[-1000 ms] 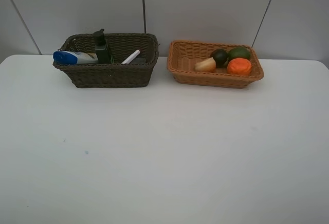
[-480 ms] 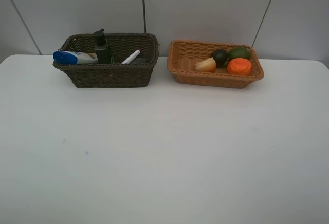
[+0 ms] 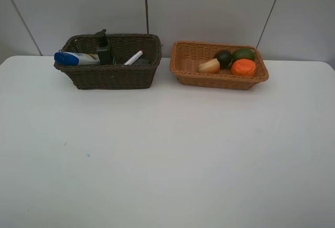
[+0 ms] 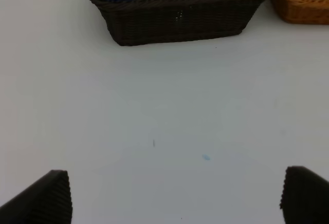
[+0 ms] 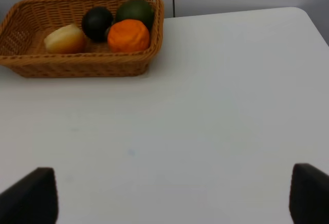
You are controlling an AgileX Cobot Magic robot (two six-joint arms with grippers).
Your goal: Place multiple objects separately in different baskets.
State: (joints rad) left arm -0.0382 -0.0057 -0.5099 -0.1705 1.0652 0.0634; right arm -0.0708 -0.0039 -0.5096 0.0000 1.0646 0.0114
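White table (image 3: 167, 155), two filled baskets (image 3: 110, 73) side by side

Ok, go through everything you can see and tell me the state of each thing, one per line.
dark brown basket: upright, holding four items
white bottle with blue cap: lying over the rim
dark pump bottle: upright in basket
white marker: leaning inside
light tan basket: upright, holding fruit
orange: in basket
peach: in basket
mangosteen: in basket
green lime: in basket
left gripper: open, empty
right gripper: open, empty
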